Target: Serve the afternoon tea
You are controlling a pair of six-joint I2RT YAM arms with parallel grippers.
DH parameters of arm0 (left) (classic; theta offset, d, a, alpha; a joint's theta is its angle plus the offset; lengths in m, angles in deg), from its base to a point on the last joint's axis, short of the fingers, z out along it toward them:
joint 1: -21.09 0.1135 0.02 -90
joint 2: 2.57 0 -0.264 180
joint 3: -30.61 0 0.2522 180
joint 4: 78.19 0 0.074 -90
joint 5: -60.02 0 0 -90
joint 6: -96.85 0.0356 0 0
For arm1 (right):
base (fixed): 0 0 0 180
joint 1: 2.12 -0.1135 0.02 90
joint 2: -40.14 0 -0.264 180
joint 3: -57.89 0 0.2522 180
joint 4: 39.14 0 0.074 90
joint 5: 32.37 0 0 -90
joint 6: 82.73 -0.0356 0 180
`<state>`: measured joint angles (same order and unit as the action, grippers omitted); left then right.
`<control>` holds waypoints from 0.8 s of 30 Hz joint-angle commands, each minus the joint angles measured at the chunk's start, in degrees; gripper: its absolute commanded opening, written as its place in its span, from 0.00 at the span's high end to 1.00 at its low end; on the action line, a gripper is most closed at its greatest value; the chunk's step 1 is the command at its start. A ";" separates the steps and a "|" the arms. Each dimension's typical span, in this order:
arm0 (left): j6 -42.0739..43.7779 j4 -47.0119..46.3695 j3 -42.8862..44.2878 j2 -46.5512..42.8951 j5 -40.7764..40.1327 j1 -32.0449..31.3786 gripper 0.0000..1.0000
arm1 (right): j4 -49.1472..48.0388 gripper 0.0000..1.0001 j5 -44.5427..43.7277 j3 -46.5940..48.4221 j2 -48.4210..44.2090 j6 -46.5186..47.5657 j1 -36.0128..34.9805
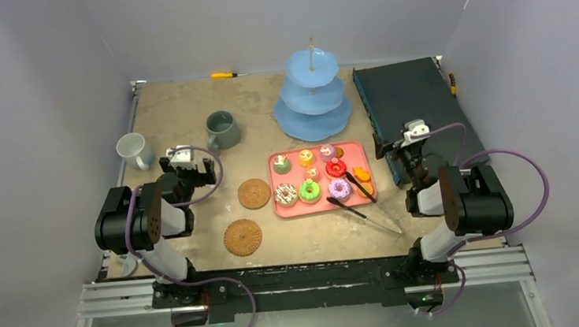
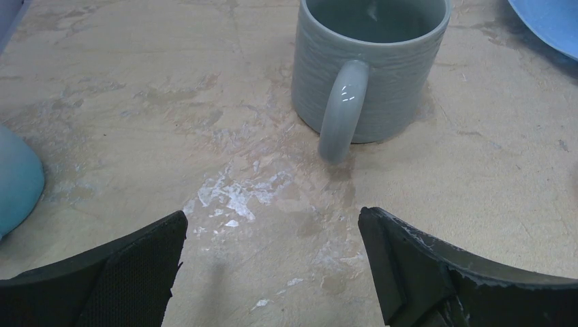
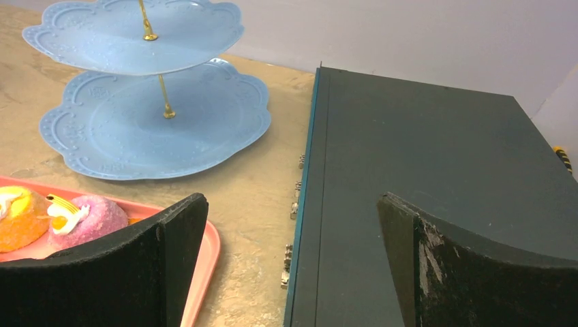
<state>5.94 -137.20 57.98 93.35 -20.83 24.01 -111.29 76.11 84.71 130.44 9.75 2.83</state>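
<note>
Several small doughnuts and cupcakes (image 1: pixel 309 191) lie on a pink tray (image 1: pixel 318 208) at mid-table. Behind it stands the empty blue three-tier stand (image 1: pixel 314 120) (image 3: pixel 157 116). The grey-green mug (image 1: pixel 222 130) (image 2: pixel 371 68) sits upright, handle toward my left gripper (image 1: pixel 186 171) (image 2: pixel 272 225), which hovers open just short of it. The white mug (image 1: pixel 133 151) stands further left. Two woven coasters (image 1: pixel 254 193) (image 1: pixel 243 237) lie left of the tray. My right gripper (image 1: pixel 409 149) (image 3: pixel 293 204) is open and empty above the edge of a dark case, right of the tray.
Black tongs (image 1: pixel 365 204) rest across the tray's near right corner. The flat dark case (image 1: pixel 412 109) (image 3: pixel 443 170) fills the back right. A yellow screwdriver (image 1: pixel 227 75) lies by the back wall. Grey walls close in three sides.
</note>
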 commanded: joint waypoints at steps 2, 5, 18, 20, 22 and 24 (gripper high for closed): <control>-0.93 -3.14 0.81 -0.42 -0.14 -0.30 0.01 | -4.36 0.02 -1.34 1.35 -0.57 -0.44 0.17; -0.90 -3.16 0.81 -0.38 -0.09 -0.29 0.01 | -3.56 0.02 -2.23 1.74 -0.68 -0.25 -0.21; -1.70 17.13 7.04 -13.09 0.35 0.41 0.01 | 23.65 0.02 -9.51 13.50 -8.85 -1.94 -1.22; -1.25 27.29 11.33 -18.27 -1.16 0.42 0.01 | 23.47 0.02 -10.03 13.46 -13.01 -5.47 -1.34; -1.35 35.28 14.85 -20.44 -2.55 0.45 0.01 | 17.80 0.02 -9.96 9.32 -17.51 -10.08 -1.35; -1.28 45.78 19.81 -20.45 -3.82 0.49 0.01 | 14.52 0.02 -7.82 7.26 -20.59 -16.99 -1.35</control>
<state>5.73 -112.11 69.83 74.94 -21.64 24.08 -93.00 68.00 95.77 116.26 4.52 1.83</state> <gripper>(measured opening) 0.994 0.983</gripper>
